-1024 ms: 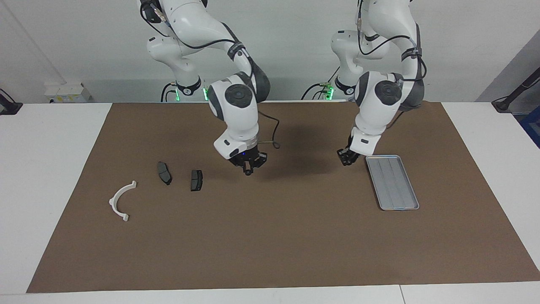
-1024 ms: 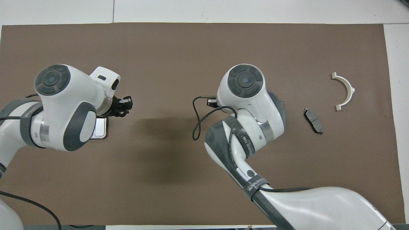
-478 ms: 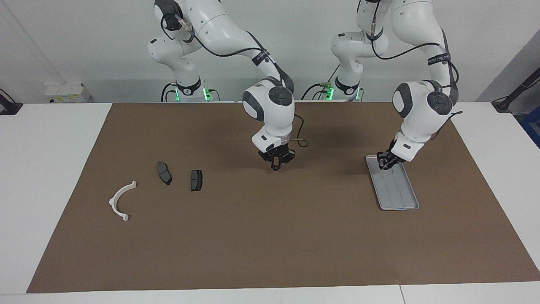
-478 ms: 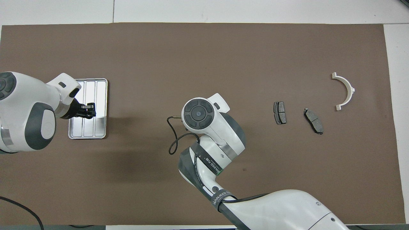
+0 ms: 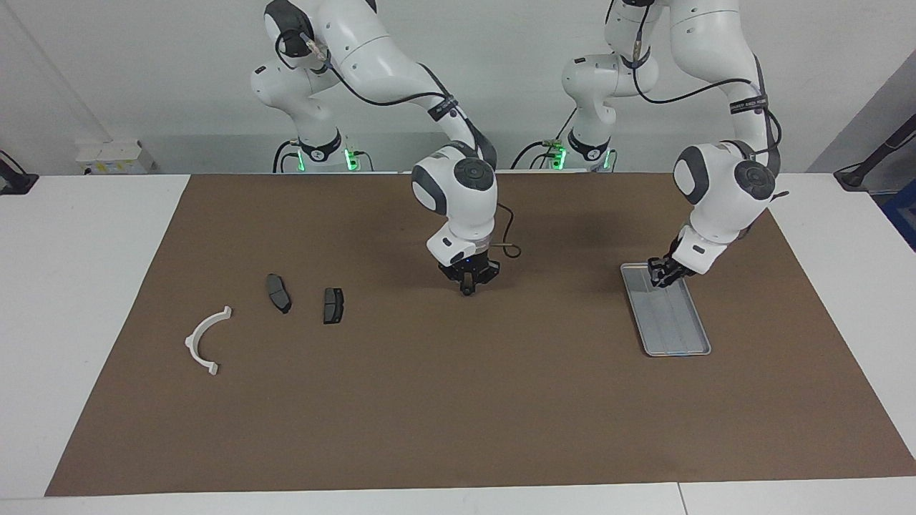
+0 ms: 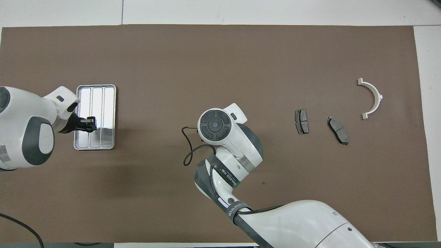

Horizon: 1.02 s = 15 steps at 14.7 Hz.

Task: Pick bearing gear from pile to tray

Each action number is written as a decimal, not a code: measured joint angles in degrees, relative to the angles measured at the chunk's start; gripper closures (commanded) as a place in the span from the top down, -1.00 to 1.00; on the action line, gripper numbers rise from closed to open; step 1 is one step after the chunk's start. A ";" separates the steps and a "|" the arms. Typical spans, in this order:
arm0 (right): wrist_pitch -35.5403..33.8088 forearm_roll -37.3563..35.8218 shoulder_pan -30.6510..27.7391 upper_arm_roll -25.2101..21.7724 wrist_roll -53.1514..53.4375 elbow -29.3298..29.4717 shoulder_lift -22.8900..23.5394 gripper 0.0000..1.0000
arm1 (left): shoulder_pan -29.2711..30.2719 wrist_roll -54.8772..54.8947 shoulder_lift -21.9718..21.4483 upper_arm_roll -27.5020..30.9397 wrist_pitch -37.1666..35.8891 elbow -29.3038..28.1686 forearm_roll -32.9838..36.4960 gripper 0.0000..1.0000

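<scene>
Where the facing view shows the silver ribbed tray (image 5: 676, 336) toward the left arm's end of the brown mat (image 5: 458, 400), the left gripper (image 5: 662, 275) hangs over its 12 o'clock rim, nearly closed, any held part too small to tell; the right gripper (image 5: 467, 288) is pinched shut mid-mat. Overhead, the pile's two dark plates (image 6: 301, 121) (image 6: 338, 130) lie at 3 o'clock, the white bracket (image 6: 372, 97) farther out; the right gripper is hidden beneath its wrist, and the left gripper (image 6: 90, 122) shows over the tray (image 6: 109, 103).

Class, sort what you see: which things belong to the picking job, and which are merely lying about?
Job: tray; left claw over it; right claw, shut, over the brown mat; pile: two dark pads, white bracket.
Lying about: brown mat; white box by the wall.
</scene>
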 measured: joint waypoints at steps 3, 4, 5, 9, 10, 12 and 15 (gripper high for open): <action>0.58 0.00 -0.14 -0.16 0.76 -0.50 0.00 0.68 | 0.00 0.00 1.03 -0.12 2.07 -0.80 0.00 -1.00; 0.76 0.00 -0.18 -0.17 1.19 -0.63 0.01 0.77 | 0.00 0.00 1.42 -0.12 2.44 -1.00 0.00 -1.00; 0.77 0.00 -0.21 -0.19 1.48 -0.60 0.00 0.77 | 0.00 0.00 1.67 -0.13 2.74 -1.11 0.00 -1.00; 0.81 -0.09 -2.11 -0.89 0.94 1.42 -0.87 0.77 | 0.01 0.00 1.92 -0.13 3.21 -1.44 0.00 -1.00; 0.77 -0.11 -3.93 -1.01 -1.52 2.06 -1.72 0.77 | 0.01 0.00 1.92 -0.12 3.38 -1.72 0.00 -0.93; 0.43 -0.09 -9.56 -1.08 -11.76 2.78 -4.31 0.78 | 0.01 0.00 1.92 -0.13 4.55 -2.68 0.00 -0.79; -0.15 -0.05 -19.18 -1.14 -33.70 3.04 -7.68 0.80 | 0.01 0.00 1.62 -0.14 5.22 -3.17 0.00 0.99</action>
